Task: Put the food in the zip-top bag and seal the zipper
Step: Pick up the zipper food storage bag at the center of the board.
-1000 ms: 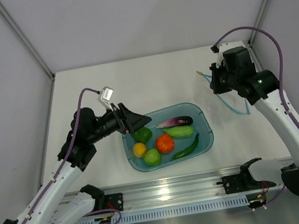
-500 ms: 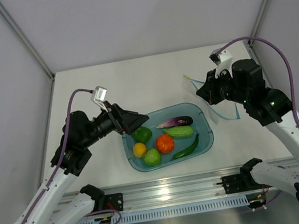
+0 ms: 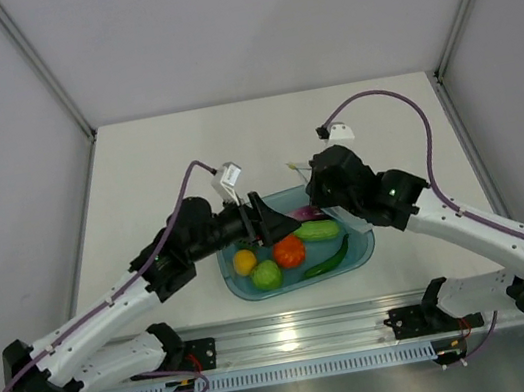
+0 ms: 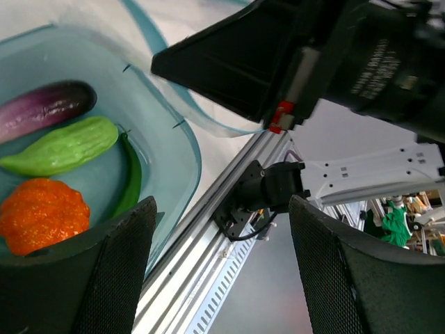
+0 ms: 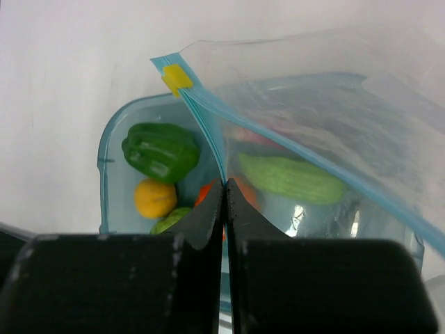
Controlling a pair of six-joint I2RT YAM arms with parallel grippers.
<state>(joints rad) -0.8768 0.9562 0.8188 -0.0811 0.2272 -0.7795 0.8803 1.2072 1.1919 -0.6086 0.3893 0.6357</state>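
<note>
Top view with both wrist views, read from the near edge outward. The blue tub (image 3: 363,239) sits closest to me with all the food in it: tomato (image 4: 42,214), chili (image 4: 131,177), cucumber (image 4: 62,146), eggplant (image 4: 45,108), bell pepper (image 5: 161,150) and the yellow-orange fruit (image 5: 154,197). Over the last second I have swung the left tool (image 3: 283,228) from the tub's left rim to a point above the produce; its fingers are spread and hold nothing. Beyond it, the right tool (image 5: 224,191), pressed together on the zipper (image 5: 205,132), has carried the zip-top bag (image 5: 334,111) in from the table's (image 3: 155,164) far right to hang over the tub's far side. Bag and food are now close together, so I judge loading can begin. The bag is empty; I cannot tell whether its mouth is open.
</note>
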